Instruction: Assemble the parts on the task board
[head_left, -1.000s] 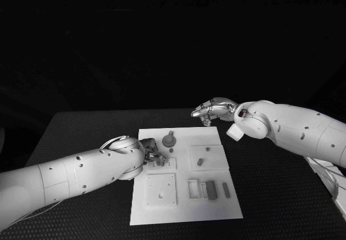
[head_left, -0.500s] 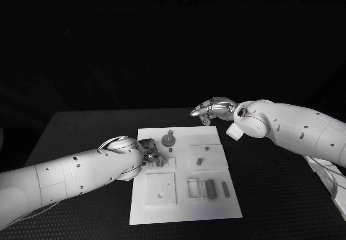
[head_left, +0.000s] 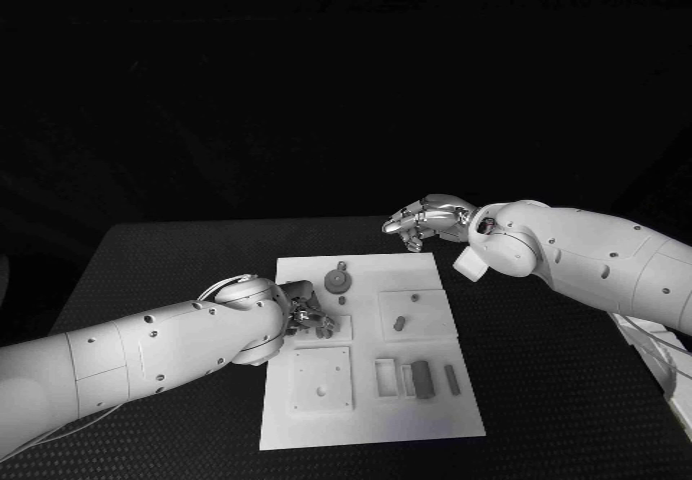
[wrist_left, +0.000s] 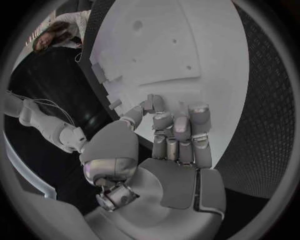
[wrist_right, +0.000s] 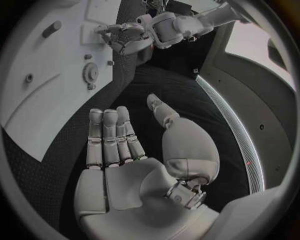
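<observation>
Left hand down on white rectangular task board (head_left: 418, 420), right hand raised off its far edge.
Left silver hand (head_left: 306, 312) has fingers bunched on the board's left edge beside a small grey part (head_left: 325, 327); whether it pinches it, cannot tell. Right silver hand (head_left: 423, 220) is spread, holding nothing. Round grey gear part (head_left: 338, 281) lies near the far edge; grey block parts (head_left: 421, 378) near the near-right corner.

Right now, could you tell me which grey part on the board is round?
The gear near the task board's far edge; a small ring is round too, and the other grey parts include elongated bars and pegs.
</observation>
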